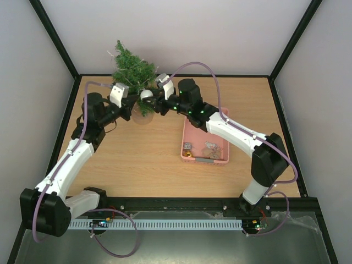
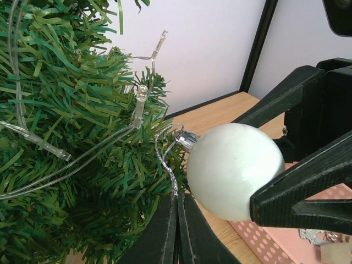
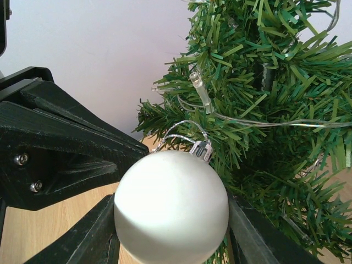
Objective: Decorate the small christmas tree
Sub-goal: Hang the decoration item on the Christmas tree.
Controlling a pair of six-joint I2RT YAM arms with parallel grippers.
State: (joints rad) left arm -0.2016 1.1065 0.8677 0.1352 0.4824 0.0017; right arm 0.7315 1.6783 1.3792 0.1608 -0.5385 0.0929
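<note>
Our right gripper (image 3: 171, 237) is clamped on a white ball (image 2: 234, 170), one finger on each side, holding it beside the lower branches of the tree (image 1: 133, 69). The ball's silver loop (image 3: 184, 132) lies against the needles. Our left gripper (image 2: 177, 220) has its fingers together just under that loop, below the same branches; we cannot tell whether it pinches the thread. A clear light wire (image 2: 142, 93) runs through the tree. The tree stands upright at the far edge of the table (image 1: 143, 159), and a pink basket (image 1: 190, 132) sits right of it, nearer us.
</note>
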